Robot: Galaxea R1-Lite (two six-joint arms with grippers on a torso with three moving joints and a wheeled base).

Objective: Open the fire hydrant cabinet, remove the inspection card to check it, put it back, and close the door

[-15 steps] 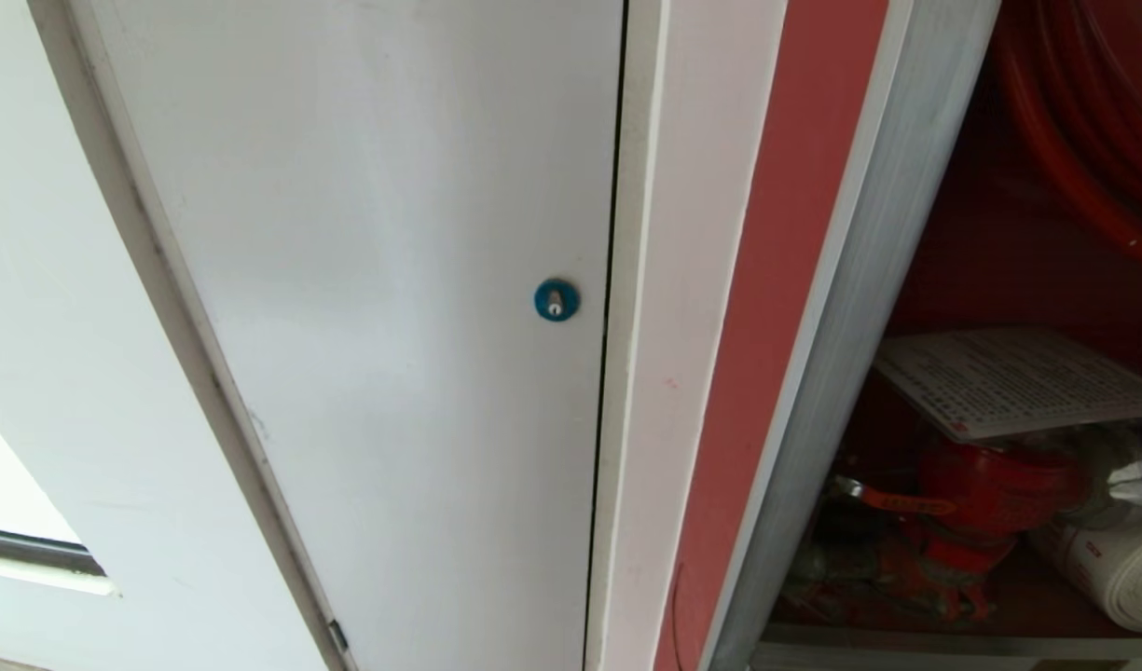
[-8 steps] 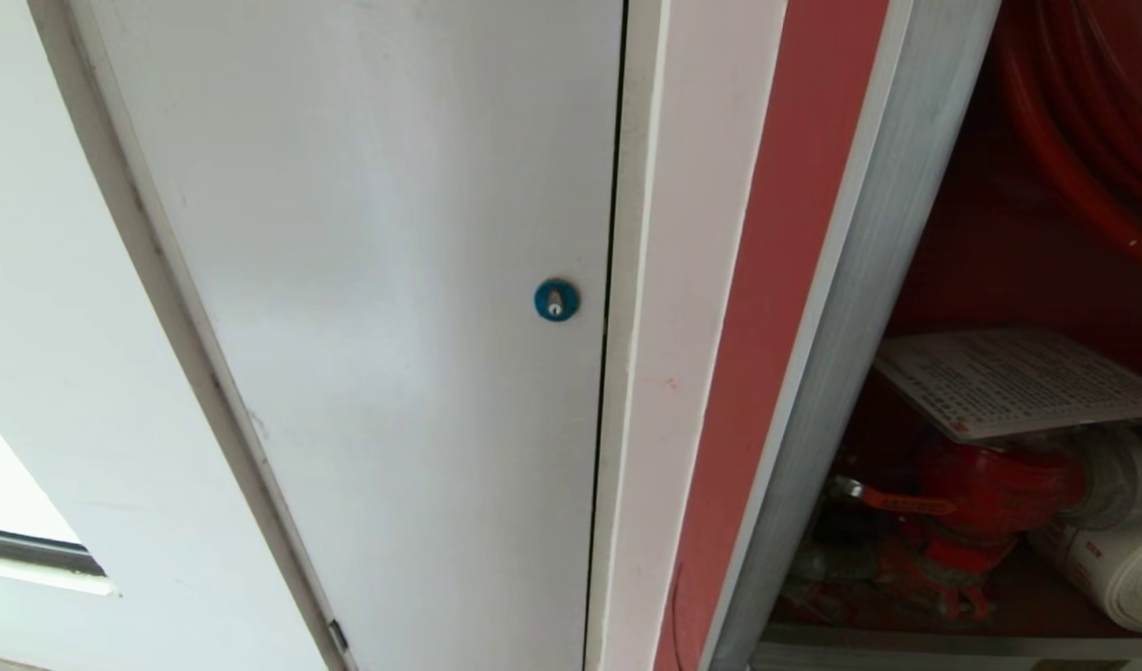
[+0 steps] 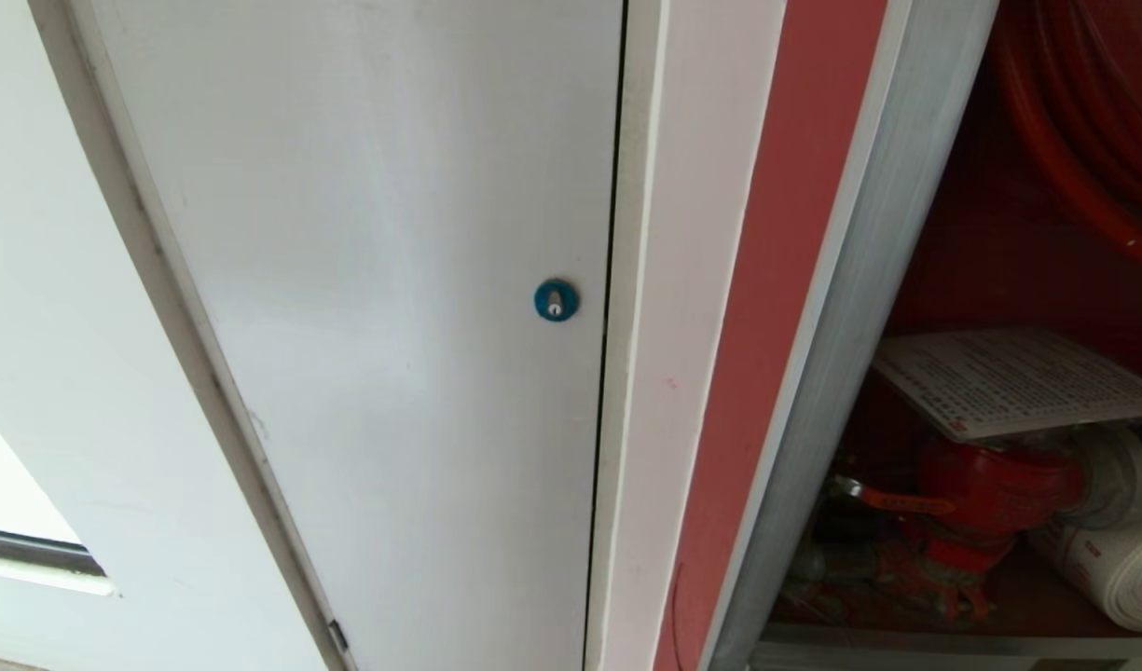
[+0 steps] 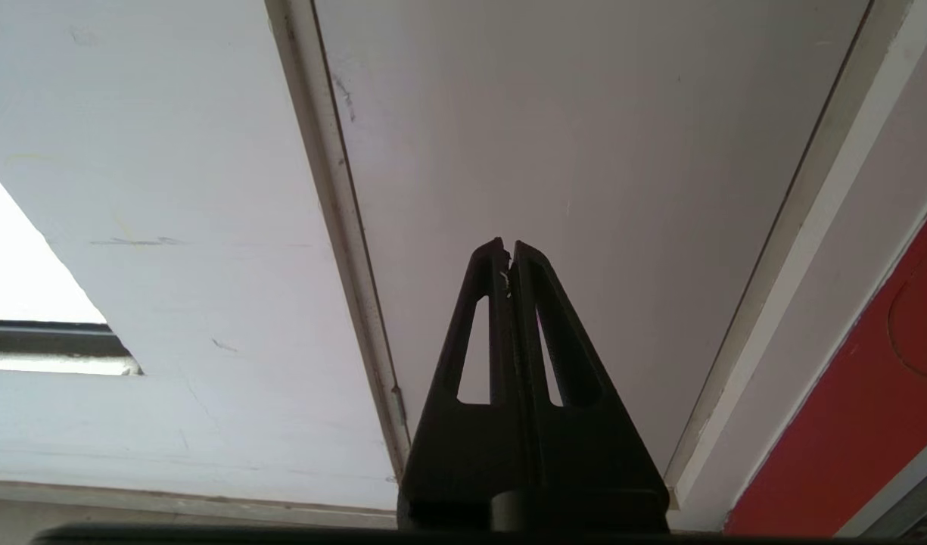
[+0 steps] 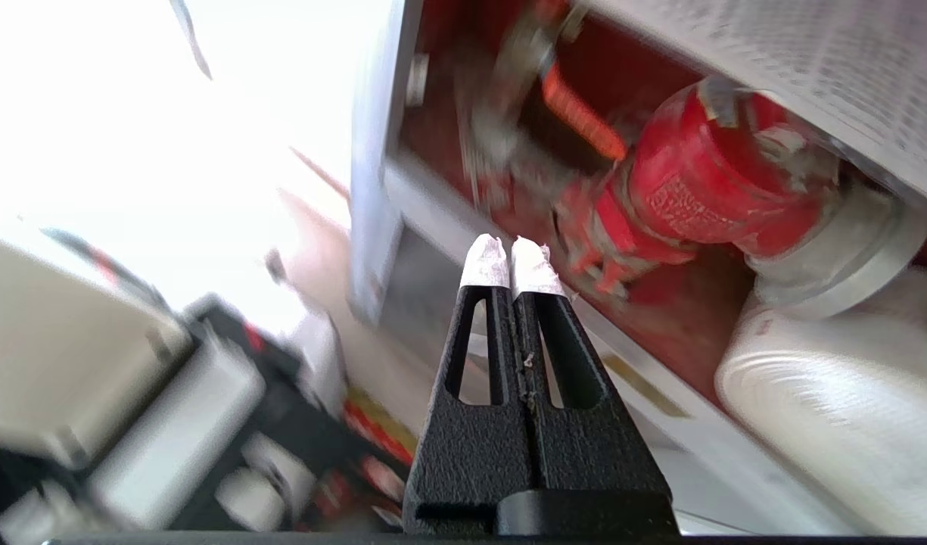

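The fire hydrant cabinet stands open, showing its silver frame and red interior. The inspection card, a white sheet with a fine table, lies flat on top of the red hydrant valve. A white rolled hose sits to the valve's right. In the right wrist view my right gripper is shut and empty. It sits outside the cabinet near the lower frame rail, short of the valve, with the card beyond. My left gripper is shut and parked before the white door. The cabinet's door is out of view.
A plain white door with a small round blue lock fills the left of the head view. A white post and red strip separate it from the cabinet. A red hose reel hangs above the card.
A white and black tip of my right gripper at the head view's right edge, beside the valve, has withdrawn out of that view. The card has stayed on the valve.
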